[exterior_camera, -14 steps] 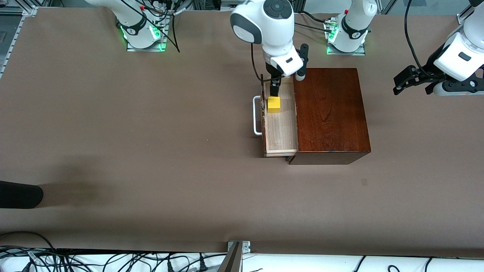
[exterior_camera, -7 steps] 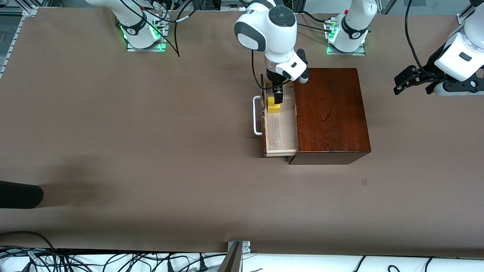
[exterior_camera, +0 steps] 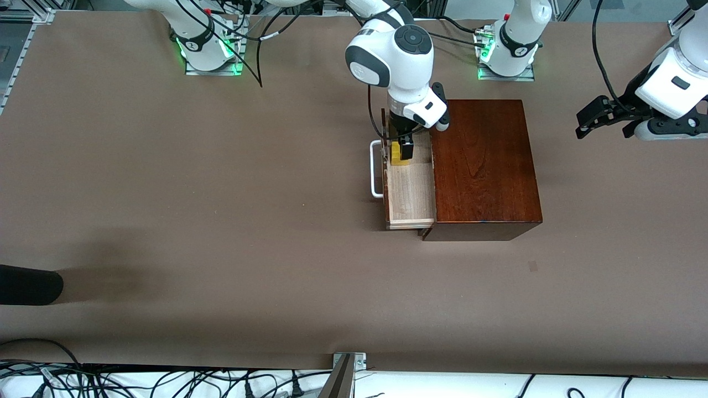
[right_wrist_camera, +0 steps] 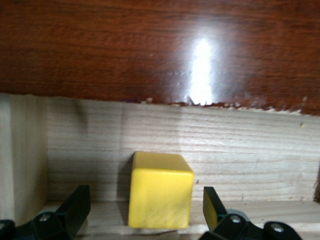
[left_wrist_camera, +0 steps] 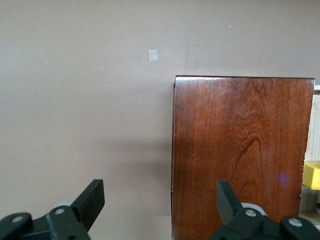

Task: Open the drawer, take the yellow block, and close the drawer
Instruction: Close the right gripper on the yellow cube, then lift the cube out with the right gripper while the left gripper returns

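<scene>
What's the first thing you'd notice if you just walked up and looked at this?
The bright yellow block in the open drawer of the dark wooden box, with the right claw open around it. The left claw waits open in the air near the left arm's end of the table.

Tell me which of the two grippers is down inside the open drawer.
The right gripper: its open fingers straddle the yellow block in the drawer. The left gripper waits open over bare table at the left arm's end.

The yellow block (exterior_camera: pixel 399 156) sits in the drawer (exterior_camera: pixel 408 193) (pulled out of its box (exterior_camera: pixel 484 166)).
</scene>
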Controlling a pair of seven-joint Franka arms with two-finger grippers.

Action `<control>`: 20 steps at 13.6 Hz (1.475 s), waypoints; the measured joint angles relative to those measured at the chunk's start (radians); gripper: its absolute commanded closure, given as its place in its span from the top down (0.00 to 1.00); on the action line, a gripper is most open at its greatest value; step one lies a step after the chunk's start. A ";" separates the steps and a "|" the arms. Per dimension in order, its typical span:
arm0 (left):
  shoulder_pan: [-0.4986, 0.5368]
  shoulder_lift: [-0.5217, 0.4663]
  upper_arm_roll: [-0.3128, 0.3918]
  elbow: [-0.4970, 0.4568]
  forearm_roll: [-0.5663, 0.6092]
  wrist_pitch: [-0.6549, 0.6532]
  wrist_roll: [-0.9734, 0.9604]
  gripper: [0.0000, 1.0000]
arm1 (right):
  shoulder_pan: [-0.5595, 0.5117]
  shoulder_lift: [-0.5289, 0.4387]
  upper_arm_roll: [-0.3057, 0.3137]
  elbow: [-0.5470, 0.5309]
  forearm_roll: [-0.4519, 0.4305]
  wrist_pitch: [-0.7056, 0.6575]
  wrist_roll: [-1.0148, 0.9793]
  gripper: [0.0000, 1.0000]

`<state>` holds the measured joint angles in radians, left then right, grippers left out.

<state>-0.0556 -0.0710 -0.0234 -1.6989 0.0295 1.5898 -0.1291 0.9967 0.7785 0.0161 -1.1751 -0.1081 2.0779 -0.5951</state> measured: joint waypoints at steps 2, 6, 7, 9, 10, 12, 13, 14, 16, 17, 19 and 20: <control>0.000 0.000 0.000 0.000 0.000 0.000 0.000 1.00 | 0.000 0.009 -0.003 0.000 0.000 0.012 0.000 1.00; 0.000 0.000 0.000 0.000 0.000 0.000 0.000 1.00 | 0.001 0.028 -0.004 0.000 0.000 0.019 0.007 0.72; 0.000 0.000 -0.001 0.000 0.000 0.000 0.000 1.00 | 0.001 0.029 -0.004 0.000 -0.003 0.020 0.007 0.51; 0.000 0.000 -0.001 0.000 0.000 0.000 0.000 1.00 | 0.002 0.029 -0.004 0.000 -0.036 0.025 0.007 0.00; 0.000 0.000 -0.001 0.000 0.000 0.000 0.000 1.00 | 0.002 0.029 -0.004 0.000 -0.048 0.026 0.007 0.00; -0.001 0.000 -0.001 0.000 0.000 0.000 0.000 1.00 | 0.002 0.029 -0.004 0.004 -0.055 0.024 0.007 0.00; -0.001 0.000 -0.001 0.000 0.000 0.000 0.000 1.00 | 0.002 0.029 -0.004 0.007 -0.056 0.021 0.006 0.00; -0.002 0.000 -0.001 0.000 0.000 0.000 0.000 1.00 | 0.002 0.029 -0.004 0.011 -0.056 0.018 0.006 0.00; -0.002 0.000 -0.002 0.000 0.000 0.000 0.000 1.00 | 0.002 0.028 -0.004 0.035 -0.056 -0.016 0.006 0.00; -0.002 0.000 -0.002 0.000 0.000 0.000 0.000 1.00 | 0.002 0.025 -0.004 0.060 -0.056 -0.049 0.007 0.00; -0.002 0.000 -0.002 0.000 0.000 0.000 0.000 1.00 | 0.002 0.008 -0.007 0.126 -0.056 -0.126 0.028 0.00; -0.002 0.000 -0.002 0.000 0.000 0.000 0.000 1.00 | 0.000 -0.009 -0.012 0.154 -0.056 -0.153 0.057 0.00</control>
<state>-0.0577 -0.0710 -0.0253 -1.6989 0.0295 1.5898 -0.1291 0.9968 0.7693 0.0041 -1.0213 -0.1639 1.9248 -0.5385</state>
